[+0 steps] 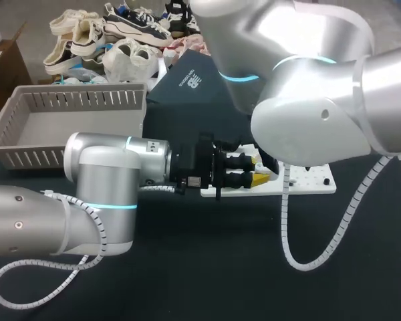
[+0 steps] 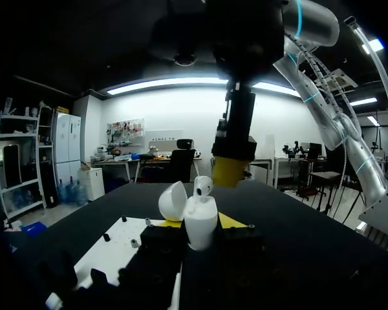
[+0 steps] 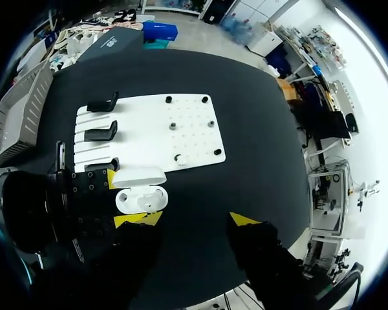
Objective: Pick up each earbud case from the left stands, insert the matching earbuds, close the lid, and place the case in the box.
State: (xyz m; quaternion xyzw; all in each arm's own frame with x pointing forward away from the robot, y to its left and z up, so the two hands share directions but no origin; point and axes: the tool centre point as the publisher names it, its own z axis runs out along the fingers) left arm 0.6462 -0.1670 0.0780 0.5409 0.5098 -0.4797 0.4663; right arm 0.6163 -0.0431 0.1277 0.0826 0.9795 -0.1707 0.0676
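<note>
My left gripper (image 2: 200,225) grasps the open case (image 2: 199,216), one earbud (image 2: 202,187) poking from it; my right gripper (image 3: 191,220) hangs released above. Closing and boxing remain.

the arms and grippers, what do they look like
Both arms are thick silver-grey tubes with rounded joints and thin glowing cyan rings. The left arm and right arm each carry a white ribbed cable hose on the outside. The left gripper is black with yellow tips; the right gripper is likewise black with yellow tips.
</note>
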